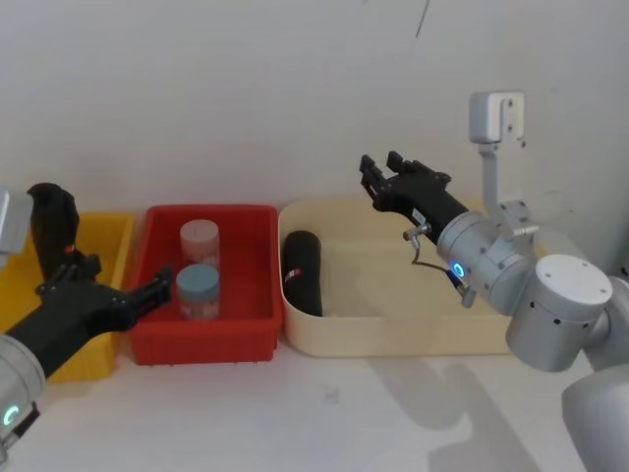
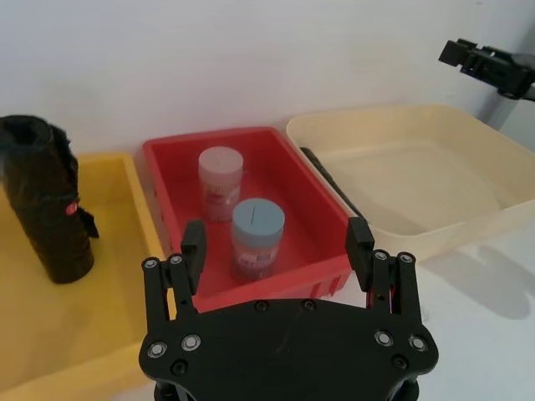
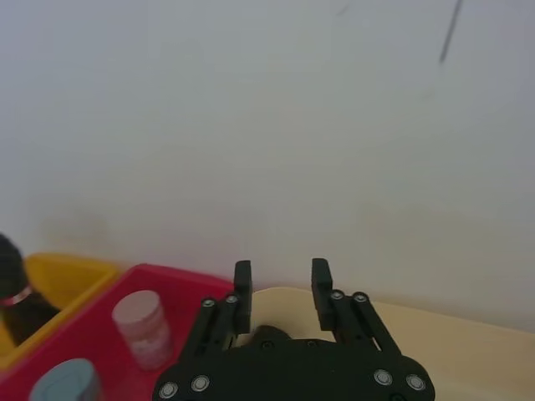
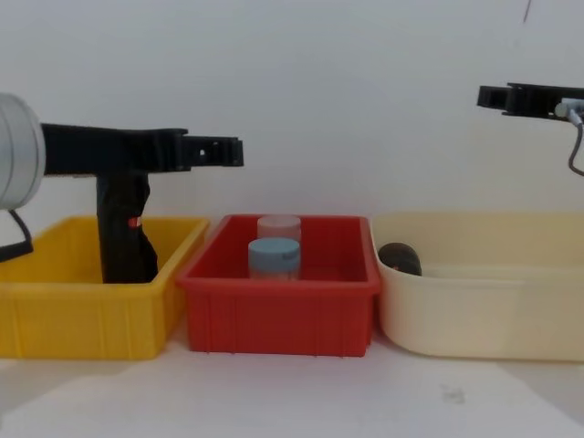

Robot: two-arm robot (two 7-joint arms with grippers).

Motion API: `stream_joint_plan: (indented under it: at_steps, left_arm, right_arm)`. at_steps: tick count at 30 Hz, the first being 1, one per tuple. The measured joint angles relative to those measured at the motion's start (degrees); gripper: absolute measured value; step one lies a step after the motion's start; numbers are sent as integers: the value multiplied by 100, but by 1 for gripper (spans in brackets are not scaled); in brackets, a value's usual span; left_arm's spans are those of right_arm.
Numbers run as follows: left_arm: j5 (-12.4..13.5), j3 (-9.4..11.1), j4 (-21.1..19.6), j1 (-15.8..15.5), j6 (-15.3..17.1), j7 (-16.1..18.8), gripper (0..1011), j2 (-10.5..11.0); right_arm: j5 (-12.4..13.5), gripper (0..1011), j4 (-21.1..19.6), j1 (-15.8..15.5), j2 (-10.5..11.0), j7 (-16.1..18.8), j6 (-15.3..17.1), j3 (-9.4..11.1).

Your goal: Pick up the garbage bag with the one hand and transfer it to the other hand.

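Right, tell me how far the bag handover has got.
Nothing done yet: the garbage bag lies in the cream tub, untouched. In hand: the left claw hovers open over the red bin, the right claw open above the tub. Remaining: grasp, lift, pass across.

Thick black rolled garbage bag [image 1: 302, 272], red-and-white label band, lying flat, seemingly against left wall of cream tub [image 1: 393, 339]
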Motion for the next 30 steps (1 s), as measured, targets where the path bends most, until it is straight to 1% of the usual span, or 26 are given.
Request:
stream_joint_plan:
  at_steps: [1, 3, 5, 7, 8, 9, 10, 11, 13, 15, 20, 22, 23, 24, 25, 28, 29, 30]
  left_arm:
    - [-4, -16, -14, 34, 2, 15, 1001, 6]
    - [-7, -30, -26, 68, 4, 27, 1001, 13]
    - [-11, -48, -42, 109, 6, 45, 1001, 21]
    - [-13, -62, -56, 145, 8, 59, 1001, 28]
    - [-14, -67, -60, 155, 8, 64, 1001, 30]
    - [-14, -67, -60, 155, 8, 64, 1001, 30]
    - [-17, -77, -69, 182, 10, 74, 1001, 35]
    - [-17, -80, -72, 190, 10, 77, 1001, 36]
    - [-18, -86, -78, 201, 11, 84, 1001, 39]
    - [-20, -93, -83, 215, 11, 90, 1001, 41]
    - [-23, -107, -95, 250, 14, 103, 1001, 48]
    - [-25, -112, -100, 261, 15, 108, 1001, 50]
    - [-26, -113, -101, 264, 15, 109, 1001, 50]
    - [-27, -115, -103, 269, 16, 111, 1001, 51]
    - [-27, -116, -104, 271, 16, 112, 1001, 51]
    - [-27, -119, -106, 279, 16, 114, 1001, 53]
    - [-27, -121, -109, 284, 16, 116, 1001, 53]
    - [-27, -122, -109, 286, 16, 117, 1001, 54]
  right_arm:
    - [11, 438, -18, -6, 8, 24, 16, -7]
    - [47, 457, -77, -26, 38, 100, 58, -35]
    - [90, 537, -132, -41, 70, 193, 115, -67]
    - [115, 579, -180, -52, 95, 249, 158, -95]
    - [132, 639, -201, -57, 107, 283, 189, -107]
    - [144, 659, -223, -60, 119, 312, 216, -120]
    - [170, 714, -272, -66, 148, 369, 268, -150]
    - [186, 714, -292, -70, 162, 406, 302, -165]
    - [208, 770, -327, -74, 190, 465, 357, -197]
    - [238, 843, -391, -75, 240, 553, 451, -252]
    - [273, 973, -514, -42, 343, 765, 696, -444]
    - [274, 1001, -540, -13, 369, 820, 766, -517]
    - [273, 1000, -557, 17, 385, 863, 841, -590]
    - [273, 1000, -557, 17, 385, 863, 841, -590]
    - [266, 1000, -570, 75, 405, 926, 964, -700]
    - [242, 1000, -570, 140, 415, 968, 1063, -808]
    - [216, 1000, -564, 198, 415, 996, 1133, -883]
    - [202, 1000, -556, 214, 415, 1007, 1160, -916]
